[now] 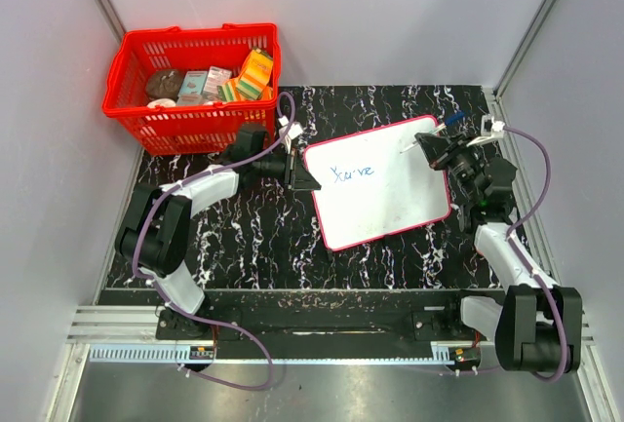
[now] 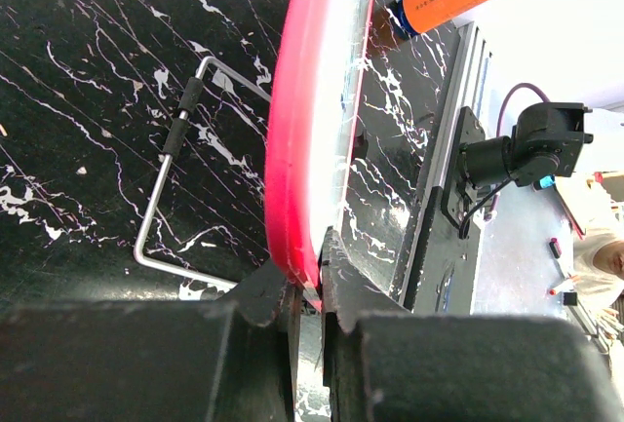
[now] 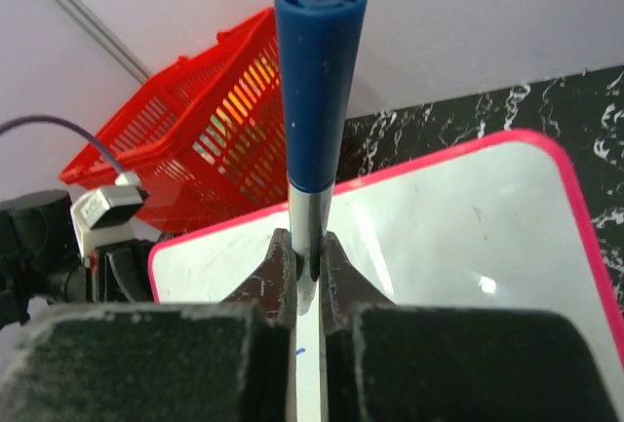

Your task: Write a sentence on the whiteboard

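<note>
Top external view: where is the board? asks the first.

Second: The board is held up off the table, right of centre, between the two grippers. Its long axis runs left to right, with the right end turned a little toward the far wall.

First: And the sentence?

Second: The sentence is blue and sits on the board's left half. Only one word shows, something like "You've". It runs along the board's long axis.

First: The left gripper?

Second: The left gripper is clamped on the board's left edge. The left wrist view shows its jaws pinching that edge.

First: The right one?

Second: The right gripper is closed tight on a marker above the board's far right corner. The marker's blue end points up and away to the far right. Its tip end points down toward the board, but the tip is hidden, so contact cannot be told.

First: Anything else?

Second: A red basket of packets stands at the far left, well apart from the board.
</note>
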